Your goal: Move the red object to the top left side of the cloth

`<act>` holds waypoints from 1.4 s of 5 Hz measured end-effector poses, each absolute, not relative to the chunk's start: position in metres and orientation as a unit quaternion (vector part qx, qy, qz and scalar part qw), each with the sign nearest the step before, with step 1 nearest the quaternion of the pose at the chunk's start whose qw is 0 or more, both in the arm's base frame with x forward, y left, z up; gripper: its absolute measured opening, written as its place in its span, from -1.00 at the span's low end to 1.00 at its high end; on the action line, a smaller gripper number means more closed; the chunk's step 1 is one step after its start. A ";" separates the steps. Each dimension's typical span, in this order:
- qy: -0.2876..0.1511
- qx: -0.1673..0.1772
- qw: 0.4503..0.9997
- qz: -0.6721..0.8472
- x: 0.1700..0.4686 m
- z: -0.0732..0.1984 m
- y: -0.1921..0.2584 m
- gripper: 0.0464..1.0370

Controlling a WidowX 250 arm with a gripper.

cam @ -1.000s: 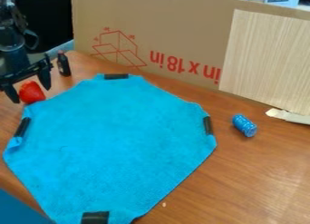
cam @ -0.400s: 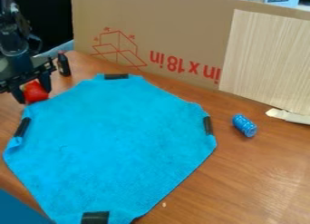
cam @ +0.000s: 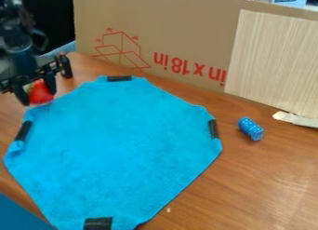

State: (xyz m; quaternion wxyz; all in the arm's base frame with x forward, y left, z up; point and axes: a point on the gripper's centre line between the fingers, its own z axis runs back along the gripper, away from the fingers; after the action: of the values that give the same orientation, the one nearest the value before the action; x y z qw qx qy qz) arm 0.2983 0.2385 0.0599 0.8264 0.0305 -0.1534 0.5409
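Camera view: nearest, a blue shape [cam: 18, 216] fills the lower left corner, beside the bright blue cloth [cam: 118, 145] spread on the wooden table [cam: 248, 192]. Black tape marks the cloth's near, left, right and far edges. Right of the cloth lies a blue can [cam: 251, 129]. At upper left, the gripper [cam: 38, 97] has its two fingers closed about the red strawberry [cam: 42, 94], just beside the cloth's upper left edge. Farther back are a small dark bottle [cam: 66, 67] and a cardboard panel [cam: 168, 29].

Upside-down red print [cam: 185, 67] on the cardboard [cam: 186, 29] reads "in x 18 in".
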 end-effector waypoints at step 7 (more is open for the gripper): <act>-0.124 -0.123 0.706 0.686 0.363 0.058 0.178 0.92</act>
State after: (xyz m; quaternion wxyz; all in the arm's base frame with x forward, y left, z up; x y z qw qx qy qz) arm 0.3626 0.1778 0.0578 0.7065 -0.1226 -0.1236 0.6860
